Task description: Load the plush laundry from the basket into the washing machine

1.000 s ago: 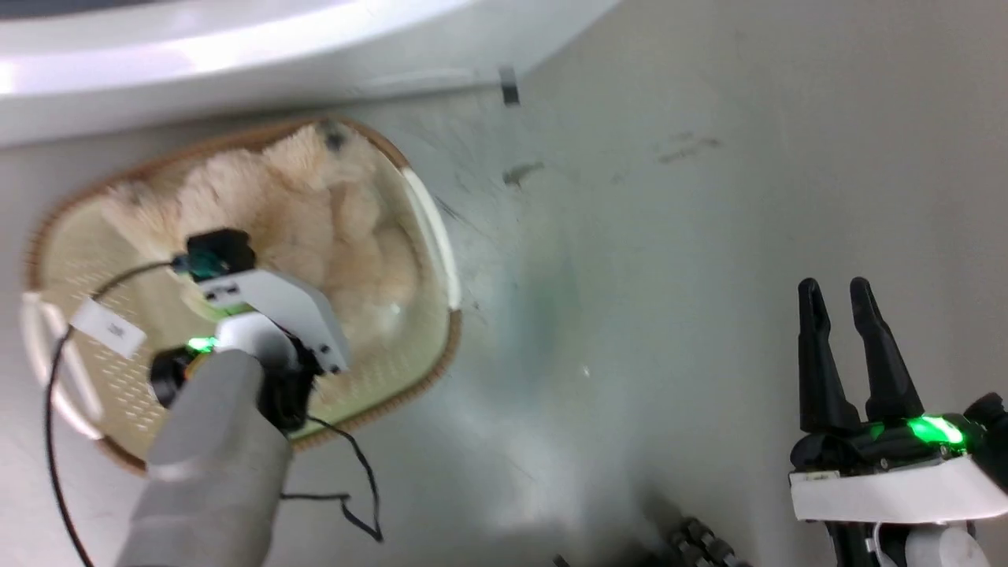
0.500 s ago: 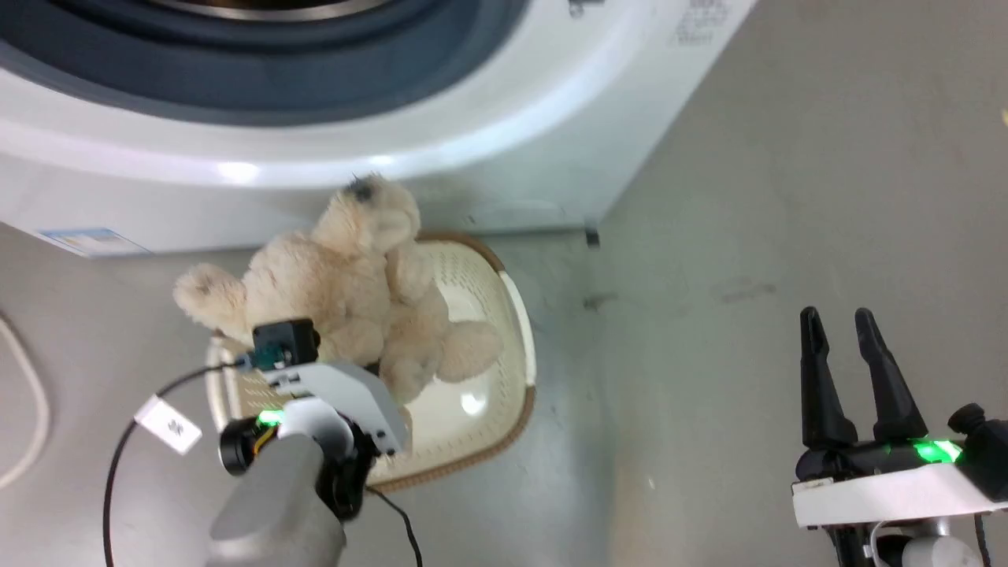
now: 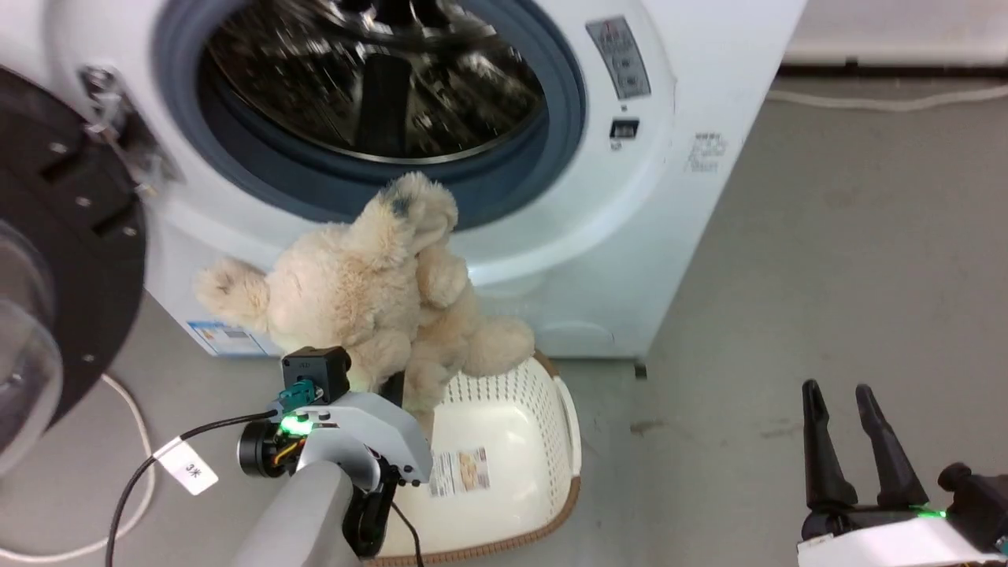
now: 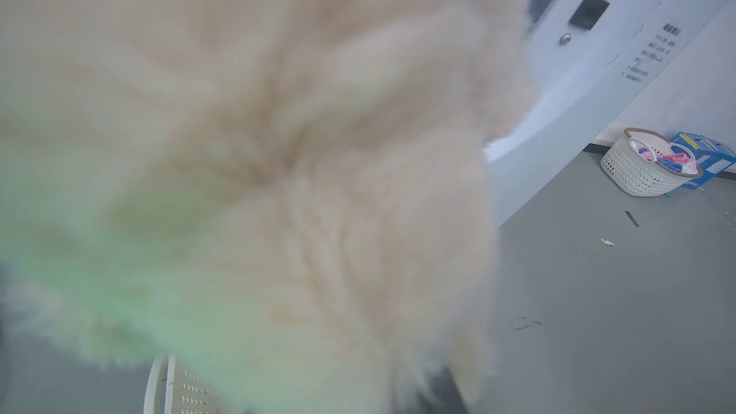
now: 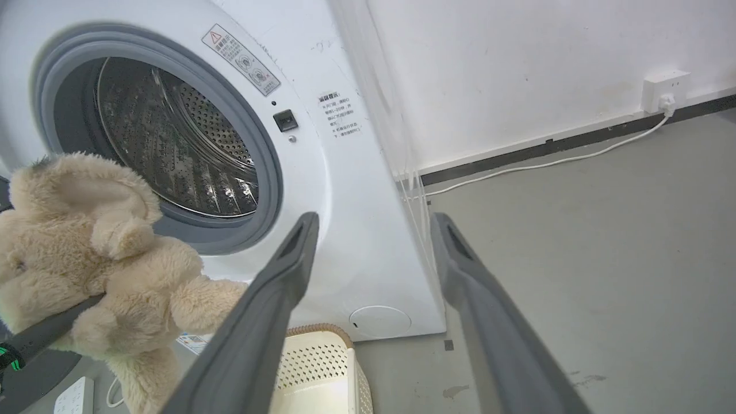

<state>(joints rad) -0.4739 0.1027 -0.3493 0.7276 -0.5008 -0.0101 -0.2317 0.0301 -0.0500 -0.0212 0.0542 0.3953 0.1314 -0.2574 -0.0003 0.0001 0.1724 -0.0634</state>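
The plush laundry (image 3: 370,291), a shaggy cream-beige stuffed animal, hangs above the basket (image 3: 563,441) with my left gripper (image 3: 391,386) shut on its neck, fingertips buried in fur. Its head reaches the lower rim of the washing machine (image 3: 614,236) port, just outside the steel drum (image 3: 370,79). The black-framed door (image 3: 71,236) stands swung open at the left. In the left wrist view the plush laundry's fur (image 4: 259,201) is close up and blurred. My right gripper (image 3: 839,390) stands open and holds nothing at lower right; in its own view, the right gripper (image 5: 374,221) points at the washing machine (image 5: 345,230) with the plush laundry (image 5: 98,264) at left.
The basket's bottom shows a label sticker (image 3: 461,471). A white cable (image 3: 134,441) loops on the floor at left. A second basket with clothes (image 4: 647,167) and a blue box (image 4: 704,155) sit by the far wall. A wall socket (image 5: 664,92) feeds a white cord.
The head camera has tilted up, bringing the open port into sight. My left gripper has lifted the plush laundry out of the basket up to the port's rim. The right gripper stays open.
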